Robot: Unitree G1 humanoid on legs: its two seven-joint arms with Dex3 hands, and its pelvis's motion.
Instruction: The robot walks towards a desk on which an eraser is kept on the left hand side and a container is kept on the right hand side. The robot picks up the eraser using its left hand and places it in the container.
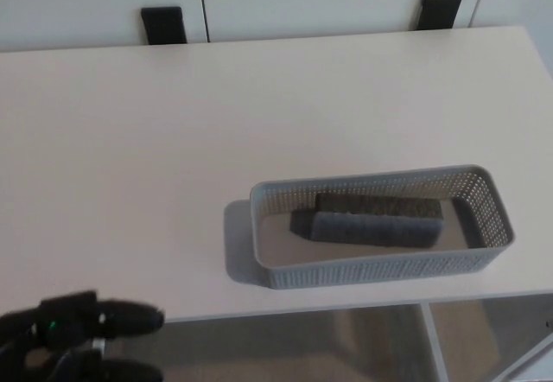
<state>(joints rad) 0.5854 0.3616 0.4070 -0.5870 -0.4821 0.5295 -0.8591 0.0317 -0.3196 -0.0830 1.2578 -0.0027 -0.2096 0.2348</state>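
The eraser (pixel 371 222) is lying flat inside the container (pixel 380 265), along its far side, with the dark felt face showing toward the far wall. The container is sitting near the desk's (pixel 173 123) near edge, toward the right, and nothing is touching it.

The left hand (pixel 73 340) is showing only at the bottom left corner, across the desk's near edge and well apart from the container. Its fingers (pixel 130 320) are pointing right and holding nothing; how far apart they are spreading is too dim and cropped to tell. The right hand is not showing at all.

Judging from this, the placing step looks done: the eraser is resting in the container and the hand is clear of it. What is in hand now looks like the retreat. The next move is asking little: lowering the left arm to rest at the side, keeping it off the desk edge so the container is not getting nudged.
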